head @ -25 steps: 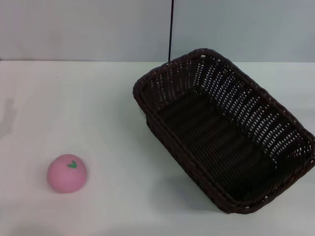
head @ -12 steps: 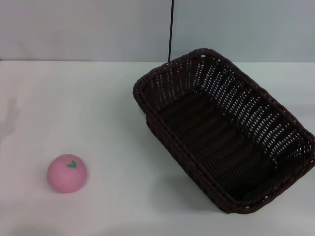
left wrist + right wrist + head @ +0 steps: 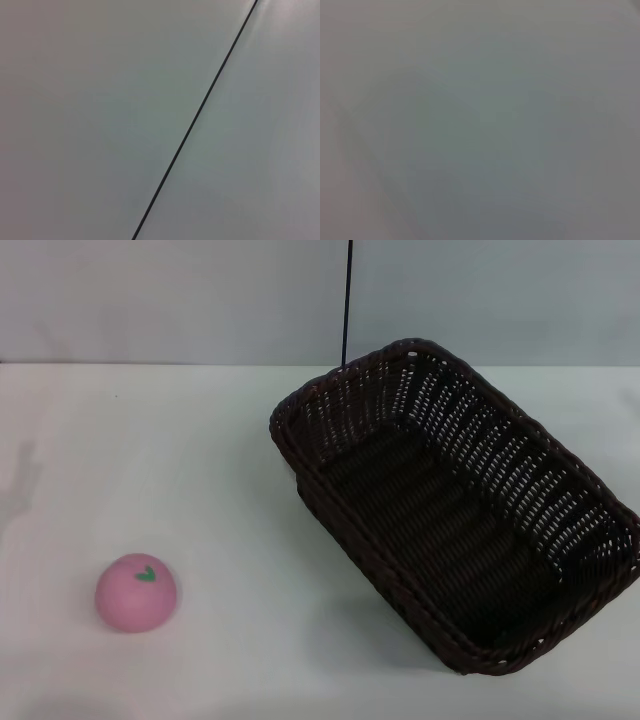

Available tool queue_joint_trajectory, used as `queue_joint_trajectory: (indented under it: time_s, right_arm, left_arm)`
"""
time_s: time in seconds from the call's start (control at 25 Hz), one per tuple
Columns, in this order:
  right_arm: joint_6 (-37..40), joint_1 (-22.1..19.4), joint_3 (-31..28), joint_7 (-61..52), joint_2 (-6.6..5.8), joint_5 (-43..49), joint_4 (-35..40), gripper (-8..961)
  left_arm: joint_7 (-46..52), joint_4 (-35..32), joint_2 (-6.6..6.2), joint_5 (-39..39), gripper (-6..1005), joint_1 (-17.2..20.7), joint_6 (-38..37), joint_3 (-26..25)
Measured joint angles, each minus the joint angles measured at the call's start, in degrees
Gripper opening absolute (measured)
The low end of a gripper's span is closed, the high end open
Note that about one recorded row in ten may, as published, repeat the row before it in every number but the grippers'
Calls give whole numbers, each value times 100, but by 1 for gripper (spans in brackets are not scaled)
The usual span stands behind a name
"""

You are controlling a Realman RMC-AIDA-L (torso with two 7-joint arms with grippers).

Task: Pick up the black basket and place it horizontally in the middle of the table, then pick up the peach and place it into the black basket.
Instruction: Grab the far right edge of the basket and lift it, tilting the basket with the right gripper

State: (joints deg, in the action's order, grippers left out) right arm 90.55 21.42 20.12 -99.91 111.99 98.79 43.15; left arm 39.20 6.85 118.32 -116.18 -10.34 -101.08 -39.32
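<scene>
White tabletop (image 3: 230, 490) is filling most of the head view, running back to a pale grey wall (image 3: 180, 300) whose thin dark vertical seam (image 3: 347, 300) is dropping down behind the far rim of the black basket (image 3: 450, 505). That wicker basket is sitting on the table at roughly 3 o'clock from the view's centre, skewed rather than square to the table edge: its long axis is running from about 11 o'clock to 5 o'clock, one rounded corner is pointing back toward the wall, and the opposite end is lying close to the picture's right border and near its bottom edge. Its inside is showing only dark weave. The peach (image 3: 137, 592) is resting at about 8 o'clock, well apart from the basket, its green leaf mark facing up. Between the two, a broad band of bare white surface is lying open, and more bare table is stretching behind the peach toward 10 o'clock, where a faint grey shadow is falling near the left border. Neither arm is appearing in the head view, so no pose can be read for either. The left wrist view is showing only flat grey wall crossed by the same kind of thin dark seam (image 3: 200, 112), running on a slant; the right wrist view is showing nothing but a blank, blurred grey field. Neither gripper is showing anywhere, so whether either pincer is spread or pressed together cannot be told.
</scene>
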Motion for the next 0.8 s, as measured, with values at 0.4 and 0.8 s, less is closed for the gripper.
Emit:
queue_joint_trajectory:
  time_s: [0.4, 0.8]
  right_arm:
    - [1317, 1068, 345, -1609, -236, 2139, 1604, 673]
    - [1301, 1878, 1444, -2498, -356, 3701, 1729, 759]
  left_arm:
    - [0, 10, 18, 0, 828, 27, 17, 31]
    - [0, 18, 24, -1, 828, 65, 42, 98]
